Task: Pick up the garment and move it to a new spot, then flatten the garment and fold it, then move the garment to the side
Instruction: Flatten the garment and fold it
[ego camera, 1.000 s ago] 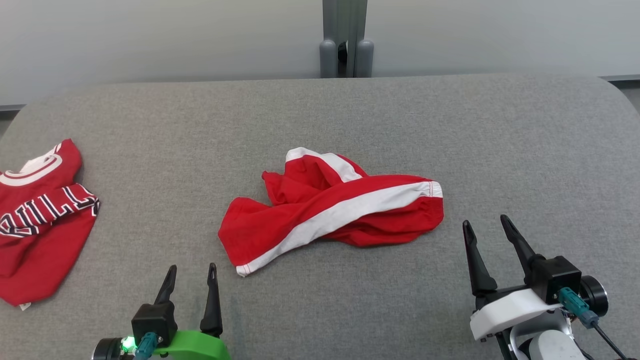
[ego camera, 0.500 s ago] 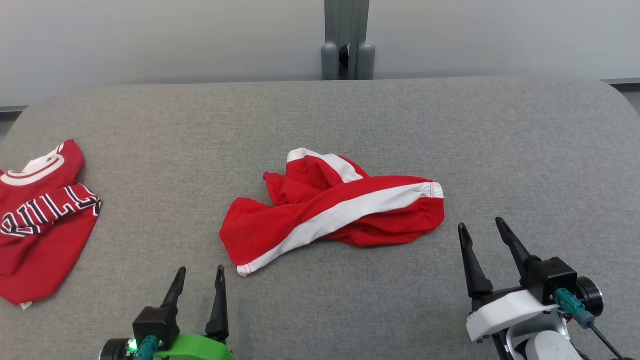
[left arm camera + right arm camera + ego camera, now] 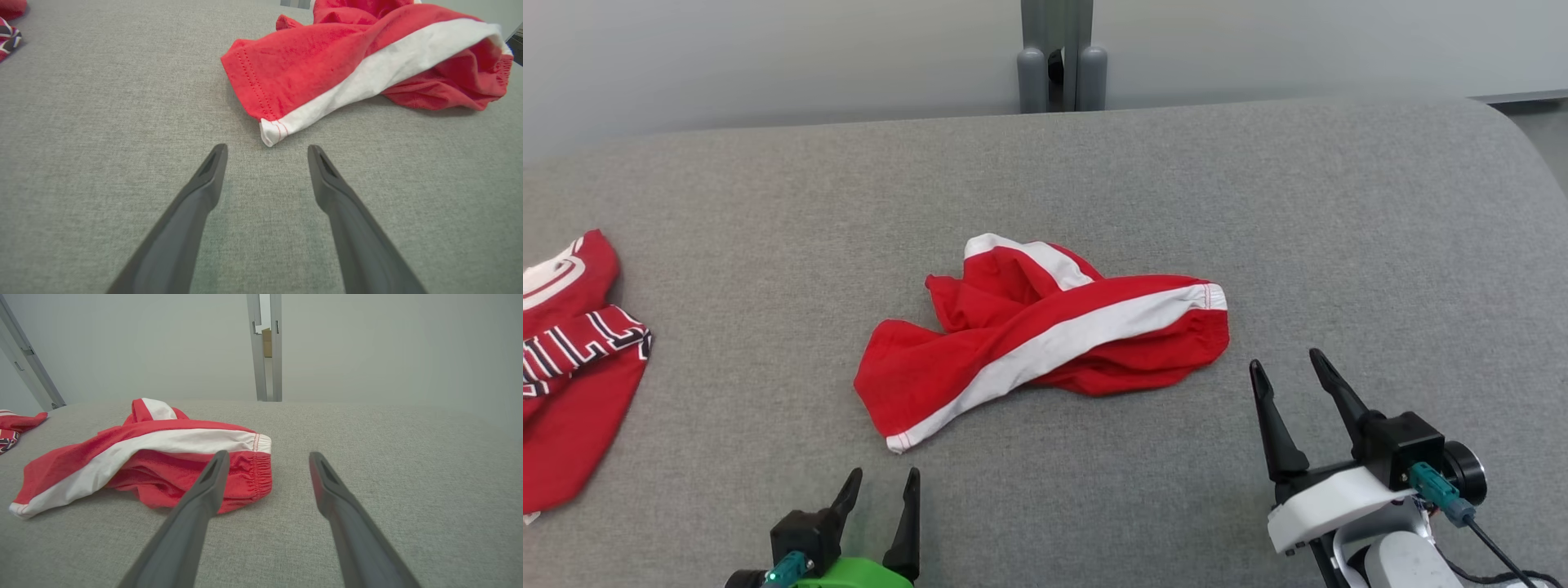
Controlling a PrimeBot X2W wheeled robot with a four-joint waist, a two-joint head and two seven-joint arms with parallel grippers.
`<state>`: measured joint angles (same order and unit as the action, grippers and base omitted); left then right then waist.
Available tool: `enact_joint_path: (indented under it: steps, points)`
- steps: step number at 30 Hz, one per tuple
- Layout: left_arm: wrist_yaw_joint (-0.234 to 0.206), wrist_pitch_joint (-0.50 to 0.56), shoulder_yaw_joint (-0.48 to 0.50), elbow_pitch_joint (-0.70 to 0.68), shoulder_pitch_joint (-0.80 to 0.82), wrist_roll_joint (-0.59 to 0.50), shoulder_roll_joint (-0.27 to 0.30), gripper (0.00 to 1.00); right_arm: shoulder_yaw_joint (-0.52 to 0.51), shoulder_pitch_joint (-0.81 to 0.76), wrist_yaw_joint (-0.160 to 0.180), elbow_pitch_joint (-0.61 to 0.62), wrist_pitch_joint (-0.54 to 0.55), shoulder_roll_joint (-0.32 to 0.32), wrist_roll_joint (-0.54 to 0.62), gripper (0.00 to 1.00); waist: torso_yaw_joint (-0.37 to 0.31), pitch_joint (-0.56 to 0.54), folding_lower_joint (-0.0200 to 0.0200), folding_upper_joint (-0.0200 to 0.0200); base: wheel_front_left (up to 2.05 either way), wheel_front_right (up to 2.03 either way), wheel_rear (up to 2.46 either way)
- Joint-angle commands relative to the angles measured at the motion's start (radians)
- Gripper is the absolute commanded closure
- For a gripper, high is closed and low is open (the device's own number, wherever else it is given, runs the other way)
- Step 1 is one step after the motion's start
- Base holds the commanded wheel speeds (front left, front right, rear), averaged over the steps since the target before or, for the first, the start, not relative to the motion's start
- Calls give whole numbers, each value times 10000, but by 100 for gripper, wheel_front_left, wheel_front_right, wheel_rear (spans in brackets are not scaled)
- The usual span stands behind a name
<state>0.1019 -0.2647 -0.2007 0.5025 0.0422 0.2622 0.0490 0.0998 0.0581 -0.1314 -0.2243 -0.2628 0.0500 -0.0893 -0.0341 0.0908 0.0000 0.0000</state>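
A crumpled red garment (image 3: pixel 1045 343) with a white stripe lies in the middle of the grey table (image 3: pixel 1339 204). My left gripper (image 3: pixel 885 474) is open just below its near white-hemmed corner. In the left wrist view that corner of the garment (image 3: pixel 327 69) lies right ahead of the open left gripper (image 3: pixel 267 147), not touching it. My right gripper (image 3: pixel 1286 359) is open a little right of the garment's elastic end. In the right wrist view the garment (image 3: pixel 143 457) sits left of and behind the left finger of the right gripper (image 3: pixel 269 454). Neither gripper holds anything.
A second red jersey (image 3: pixel 572 367) with white and dark lettering lies at the table's left edge; it shows also as the jersey (image 3: pixel 10 32) and the jersey (image 3: pixel 16 424) in the wrist views. A grey post (image 3: pixel 1058 57) stands behind the table. Bare cloth surface spreads to the right.
The head camera has shifted, sliding the whole scene left. My left gripper has moved right, closer to the garment's near corner. The right gripper keeps about its place beside the garment.
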Motion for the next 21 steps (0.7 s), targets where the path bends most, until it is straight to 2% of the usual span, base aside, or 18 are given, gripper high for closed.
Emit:
enact_joint_path:
  steps: [1,10,21]
  points:
    - [45,6,-48,93,283,157,35,0,12,198,14,17,-28,19,-36,0,-171,230,0,0,0,0,0]
    - [169,6,-62,789,886,594,36,0,0,589,14,26,-28,14,-168,0,-494,815,0,0,0,0,0]
    - [259,9,103,505,1198,703,36,0,167,949,14,129,-28,17,-385,0,-709,1233,0,0,0,0,0]
